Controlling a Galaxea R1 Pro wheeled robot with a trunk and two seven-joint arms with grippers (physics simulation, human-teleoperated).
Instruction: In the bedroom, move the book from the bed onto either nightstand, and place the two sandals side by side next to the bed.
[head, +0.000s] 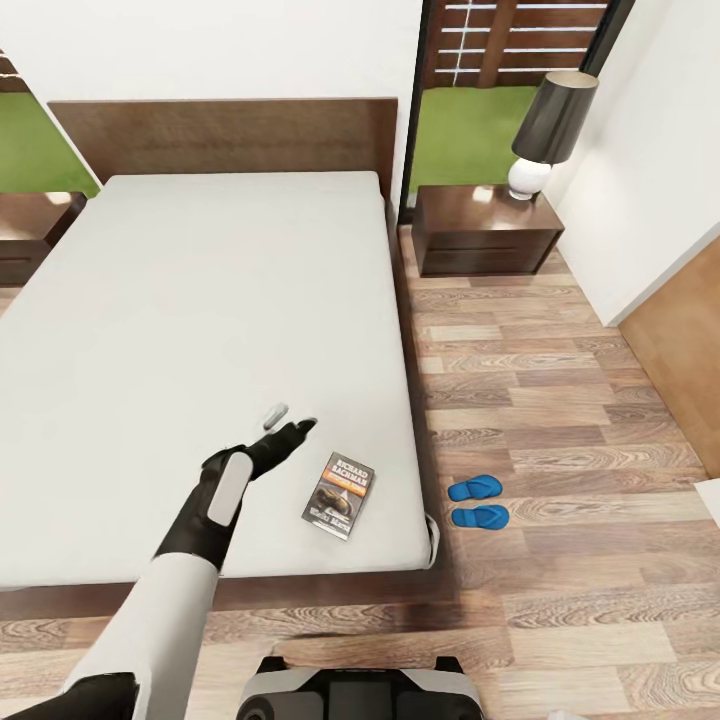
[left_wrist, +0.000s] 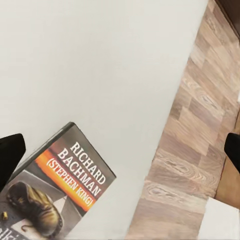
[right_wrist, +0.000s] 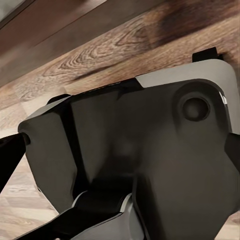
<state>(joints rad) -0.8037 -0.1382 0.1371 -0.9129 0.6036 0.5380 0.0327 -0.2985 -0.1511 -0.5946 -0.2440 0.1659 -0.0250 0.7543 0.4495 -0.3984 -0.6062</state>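
Note:
The book (head: 340, 495) lies flat on the bed (head: 200, 300), on the grey mattress near its foot-end right corner. It has a dark cover with an orange band and white lettering. My left gripper (head: 288, 424) hovers open over the mattress just left of the book, holding nothing. In the left wrist view the book (left_wrist: 55, 192) sits near one dark fingertip (left_wrist: 10, 156), and the jaws stand wide apart. Two blue sandals (head: 477, 502) lie side by side on the floor right of the bed. A nightstand (head: 487, 232) stands by the headboard at the right. My right gripper (right_wrist: 120, 152) hangs open over my base.
A lamp (head: 548, 135) with a dark shade stands on the right nightstand. A second nightstand (head: 30, 235) peeks in at the left edge. Wood-plank floor (head: 560, 400) runs along the bed's right side to a white wall. My dark base (right_wrist: 140, 150) is below the bed's foot.

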